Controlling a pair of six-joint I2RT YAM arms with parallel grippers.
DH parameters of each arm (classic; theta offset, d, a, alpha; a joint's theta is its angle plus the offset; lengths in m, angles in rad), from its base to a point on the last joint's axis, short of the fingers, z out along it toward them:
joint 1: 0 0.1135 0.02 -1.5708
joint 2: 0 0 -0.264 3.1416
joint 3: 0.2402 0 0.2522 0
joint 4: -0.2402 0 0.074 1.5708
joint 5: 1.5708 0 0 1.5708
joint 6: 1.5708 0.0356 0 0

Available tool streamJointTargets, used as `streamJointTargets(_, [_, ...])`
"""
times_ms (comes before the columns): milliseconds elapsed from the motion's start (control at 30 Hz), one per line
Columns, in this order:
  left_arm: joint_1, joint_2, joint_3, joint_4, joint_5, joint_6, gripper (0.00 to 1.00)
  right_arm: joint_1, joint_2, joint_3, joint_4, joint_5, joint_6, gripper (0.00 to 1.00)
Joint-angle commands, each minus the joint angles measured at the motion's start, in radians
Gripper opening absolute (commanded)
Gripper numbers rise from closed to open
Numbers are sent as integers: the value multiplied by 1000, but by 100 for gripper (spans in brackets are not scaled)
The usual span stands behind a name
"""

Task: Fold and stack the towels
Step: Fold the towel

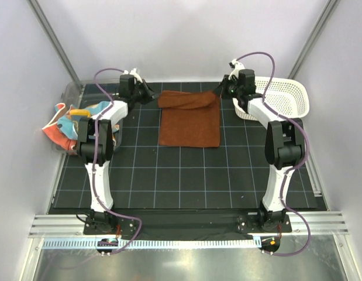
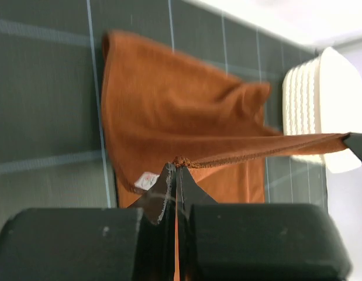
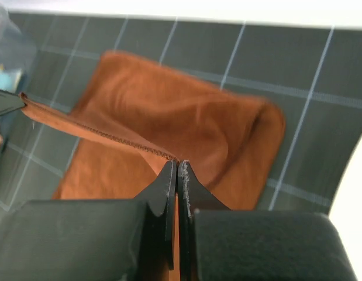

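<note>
A plain rust-brown towel (image 1: 189, 126) lies on the black grid mat at the middle back. Its far edge is lifted and stretched taut between both grippers. My left gripper (image 1: 150, 95) is shut on the towel's left corner, with the hem bunched at its tips (image 2: 176, 167) and the towel (image 2: 169, 111) spread below. My right gripper (image 1: 223, 91) is shut on the other corner (image 3: 177, 165), above the towel (image 3: 186, 117). Several patterned towels (image 1: 66, 126) lie heaped at the mat's left edge.
A white lattice basket (image 1: 280, 96) stands at the back right, close to the right arm. A clear plastic bin (image 1: 72, 91) holds the heaped towels at the left. White walls close in the mat on three sides.
</note>
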Motion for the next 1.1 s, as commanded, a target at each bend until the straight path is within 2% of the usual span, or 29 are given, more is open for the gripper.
streamJointTargets(0, [0, -139, -60, 60, 63, 30, 0, -6, -155, -47, -48, -1, -74, 1])
streamJointTargets(233, [-9, -253, -251, 65, 83, 43, 0, -6, -285, -179, -111, 3, -94, 1])
streamJointTargets(700, [-48, -343, -452, 42, 57, 92, 0, -4, -411, -441, -138, 17, -86, 1])
streamJointTargets(1067, [-86, -362, -468, -11, -24, 142, 0, -4, -425, -507, -108, -24, -31, 1])
